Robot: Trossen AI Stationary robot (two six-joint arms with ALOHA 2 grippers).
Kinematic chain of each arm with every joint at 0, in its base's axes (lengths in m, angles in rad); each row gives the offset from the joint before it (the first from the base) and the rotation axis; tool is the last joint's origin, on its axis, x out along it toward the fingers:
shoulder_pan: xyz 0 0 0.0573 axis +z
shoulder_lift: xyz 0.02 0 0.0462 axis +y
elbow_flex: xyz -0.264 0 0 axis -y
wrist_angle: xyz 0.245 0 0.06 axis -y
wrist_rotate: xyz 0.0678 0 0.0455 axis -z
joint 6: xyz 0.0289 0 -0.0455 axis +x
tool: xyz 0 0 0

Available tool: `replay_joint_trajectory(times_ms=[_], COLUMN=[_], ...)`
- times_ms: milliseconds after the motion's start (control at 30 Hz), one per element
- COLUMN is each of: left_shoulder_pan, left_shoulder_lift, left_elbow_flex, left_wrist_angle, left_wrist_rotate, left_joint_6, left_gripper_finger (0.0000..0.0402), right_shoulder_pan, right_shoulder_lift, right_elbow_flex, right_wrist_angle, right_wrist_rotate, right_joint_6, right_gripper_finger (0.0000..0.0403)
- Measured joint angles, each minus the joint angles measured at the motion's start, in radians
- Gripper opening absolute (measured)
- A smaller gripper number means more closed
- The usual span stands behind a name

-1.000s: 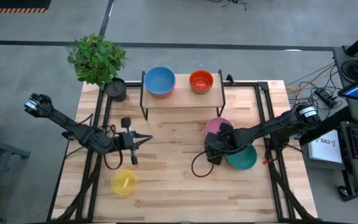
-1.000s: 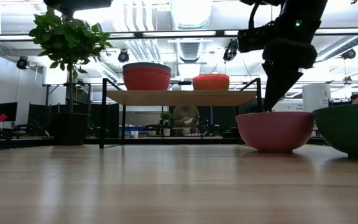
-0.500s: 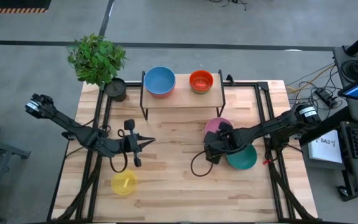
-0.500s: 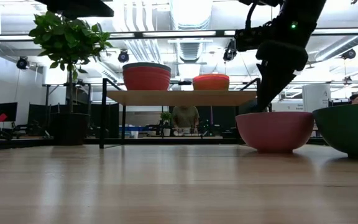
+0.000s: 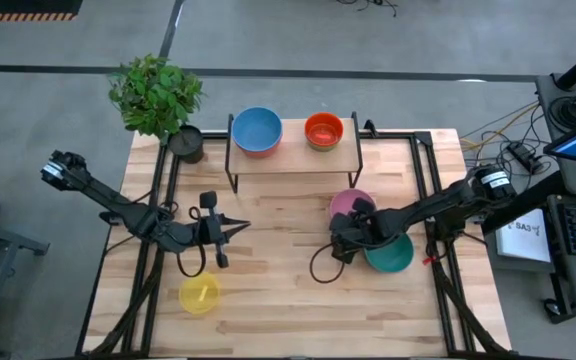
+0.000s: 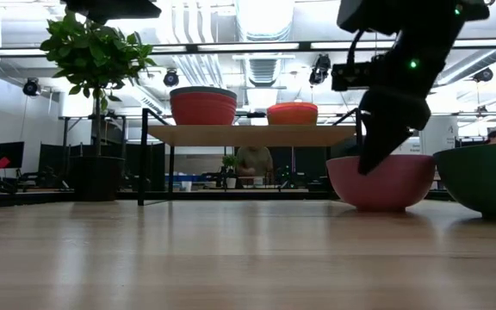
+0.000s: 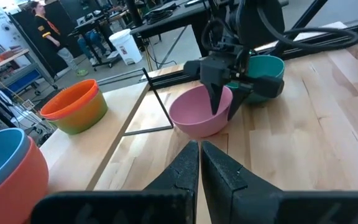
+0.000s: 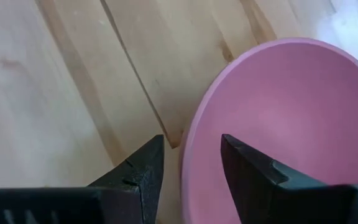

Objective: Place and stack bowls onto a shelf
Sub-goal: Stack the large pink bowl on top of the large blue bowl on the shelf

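The pink bowl is straddled at its rim by the right gripper, jaws apart, on the table beside the teal bowl, short of the shelf. The left gripper is held mid-table, jaws together

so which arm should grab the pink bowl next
Right: the right gripper is open, straddling the pink bowl rim. The left gripper is shut, mid-table, well away.

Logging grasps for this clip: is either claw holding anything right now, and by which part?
Nothing is gripped yet. The right claw stands open astride the pink bowl at its rim, one finger inside, one outside. The left claw is shut and empty.
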Motion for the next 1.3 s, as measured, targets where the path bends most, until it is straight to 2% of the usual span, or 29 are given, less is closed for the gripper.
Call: replay_joint_trajectory(times_ms=[167, 367, 567, 667, 767, 1000, 1167, 1300], left_shoulder_pan=[0.0, 0.0, 0.0, 0.0, 0.0, 0.005, 0.007, 0.017], left_shoulder_lift=[0.0, 0.002, 0.011, 0.041, 0.092, 0.273, 0.413, 0.506], left_elbow_flex=[0.0, 0.0, 0.0, 0.0, 0.0, 0.063, 0.178, 0.296], left_wrist_angle=[0.003, 0.037, 0.118, 0.179, 0.239, 0.307, 0.237, 0.054], left_wrist_rotate=[0.0, 0.003, 0.018, 0.019, 0.024, 0.172, 0.247, 0.293], left_joint_6=[-0.002, -0.008, -0.008, -0.008, 0.0, 0.032, 0.088, 0.076], left_gripper_finger=[0.0002, 0.0031, 0.0095, 0.0135, 0.0172, 0.0229, 0.0237, 0.0233], right_shoulder_pan=[-0.002, -0.002, -0.002, 0.001, 0.003, 0.003, 0.003, 0.003], right_shoulder_lift=[0.0, 0.0, -0.002, -0.009, -0.02, -0.042, -0.048, -0.048], right_elbow_flex=[-0.017, -0.022, -0.023, -0.023, -0.022, -0.019, -0.018, -0.017], right_wrist_angle=[0.031, 0.091, 0.199, 0.272, 0.356, 0.586, 0.675, 0.677], right_wrist_rotate=[0.016, 0.019, -0.009, -0.086, -0.216, -0.584, -0.715, -0.732], right_joint_6=[-0.013, -0.091, -0.234, -0.308, -0.39, -0.526, -0.577, -0.598], right_gripper_finger=[0.0118, 0.0025, 0.001, 0.001, 0.0009, 0.0009, 0.0009, 0.0009])
